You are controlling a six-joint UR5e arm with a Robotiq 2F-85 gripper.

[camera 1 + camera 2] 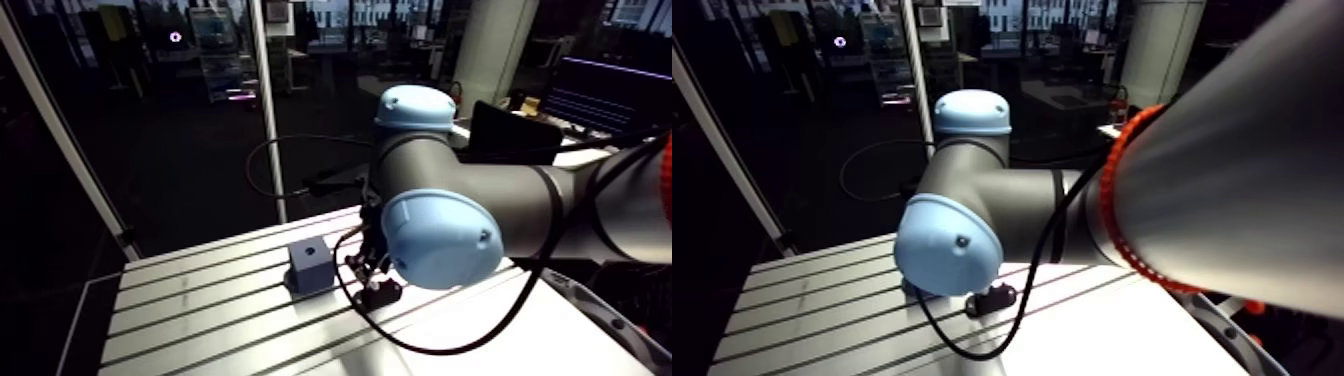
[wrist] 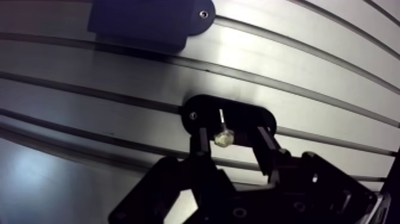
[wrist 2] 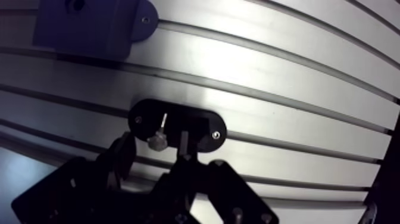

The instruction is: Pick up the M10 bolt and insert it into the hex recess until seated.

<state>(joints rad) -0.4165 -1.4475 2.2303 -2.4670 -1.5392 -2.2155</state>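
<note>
Wrist view: silver hex-head bolt (image 2: 223,137) stands upright, head up, in black oval holder (image 2: 245,113) on slotted aluminium table (image 2: 309,89), between parted fingers (image 2: 202,144), neither touching it.

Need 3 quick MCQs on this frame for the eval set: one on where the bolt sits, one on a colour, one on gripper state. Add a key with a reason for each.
1. Where is the bolt?
A. In the block's hole
B. On the holder, between the fingers of the gripper
C. Loose in a table slot

2. What colour is the holder under the bolt?
A. Black
B. White
C. Red

3. What state is the gripper in?
A. Shut on the bolt
B. Carrying the block
C. Open, one finger on each side of the bolt

Key:
1 B: the wrist view shows it on the oval holder between the fingers, with the block apart, ahead of them.
2 A: the holder is black against the bright table.
3 C: gaps show between the bolt and both fingers.
</note>
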